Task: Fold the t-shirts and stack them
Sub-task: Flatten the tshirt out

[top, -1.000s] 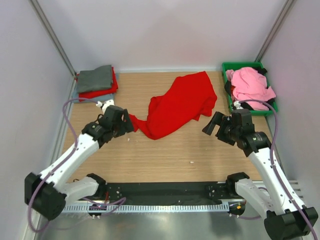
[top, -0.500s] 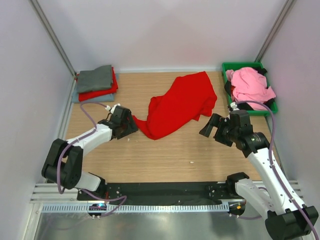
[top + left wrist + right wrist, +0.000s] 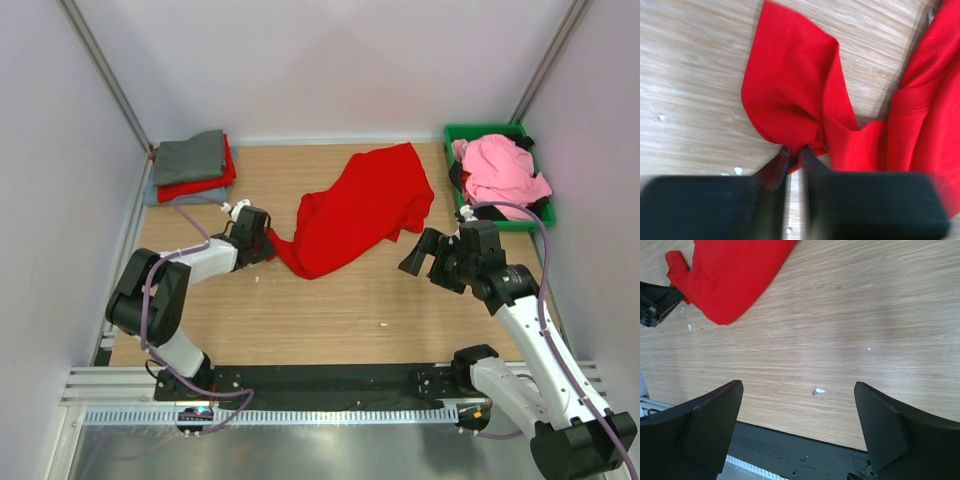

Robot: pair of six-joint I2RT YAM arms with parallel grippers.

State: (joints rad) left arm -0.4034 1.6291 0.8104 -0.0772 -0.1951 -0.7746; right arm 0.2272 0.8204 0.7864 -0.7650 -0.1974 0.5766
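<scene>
Red t-shirt tip — between blurred fingers

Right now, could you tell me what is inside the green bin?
A crumpled pink t-shirt fills the green bin, with dark cloth peeking beneath; anything deeper is covered.

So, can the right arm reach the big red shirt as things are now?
Probably yes. The right gripper stands open just beside the red shirt, with only bare table between them. The left gripper pinches the shirt's opposite end, away from that side.
</scene>
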